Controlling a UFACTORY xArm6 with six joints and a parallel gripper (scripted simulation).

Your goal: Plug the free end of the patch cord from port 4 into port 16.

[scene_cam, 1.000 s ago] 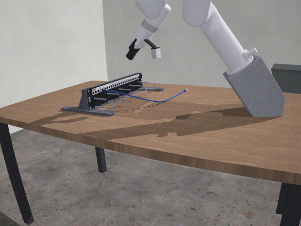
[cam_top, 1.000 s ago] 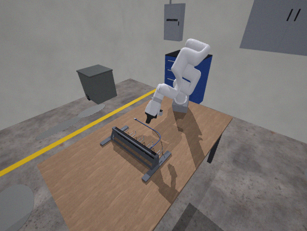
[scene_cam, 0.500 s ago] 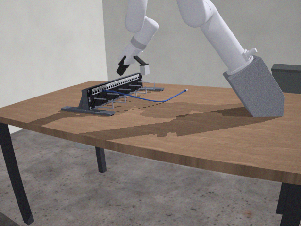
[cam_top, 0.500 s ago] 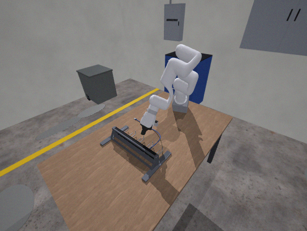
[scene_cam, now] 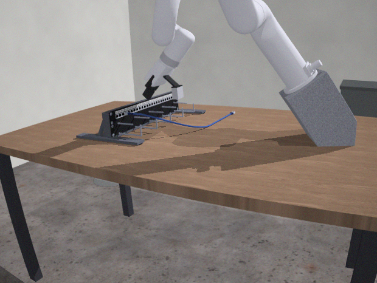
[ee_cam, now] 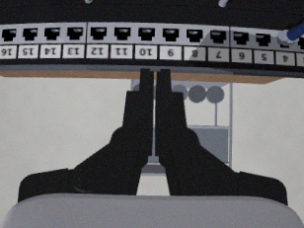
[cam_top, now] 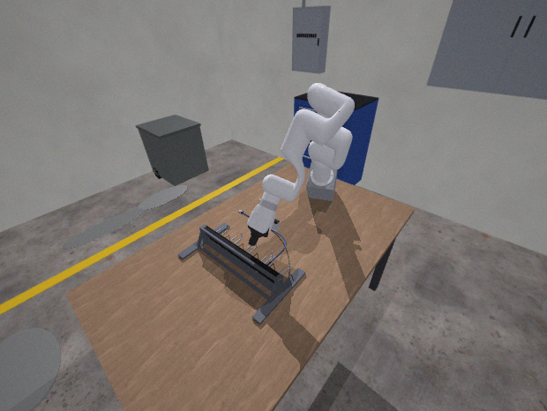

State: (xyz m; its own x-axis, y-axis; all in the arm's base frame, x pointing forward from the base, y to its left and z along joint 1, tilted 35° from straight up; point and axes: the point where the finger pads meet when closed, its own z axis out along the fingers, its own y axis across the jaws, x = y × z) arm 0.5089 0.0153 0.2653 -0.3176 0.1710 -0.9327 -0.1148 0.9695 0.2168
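One gripper [cam_top: 252,242] [scene_cam: 148,98] [ee_cam: 154,88], its fingers drawn together and empty, at the upper edge of the rack [cam_top: 241,252] [scene_cam: 104,122] [ee_cam: 197,68]. The blue cord [cam_top: 285,242] [scene_cam: 194,126] [ee_cam: 297,33] runs from port 4 and arcs out behind the rack; its free plug [cam_top: 240,212] [scene_cam: 233,112] lies well apart from port 16 [ee_cam: 9,35].

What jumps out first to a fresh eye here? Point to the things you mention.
The white jointed arm [cam_top: 304,132] [scene_cam: 243,15], leaning over the wooden table [cam_top: 176,326] [scene_cam: 259,176]. Next, the black patch panel rack [cam_top: 241,256] [scene_cam: 104,122] below its shut black-fingered gripper [cam_top: 252,242] [scene_cam: 148,98] [ee_cam: 155,70], then the bright blue cord [cam_top: 285,242] [scene_cam: 188,125] [ee_cam: 297,32] curving out behind the rack toward the arm's base.
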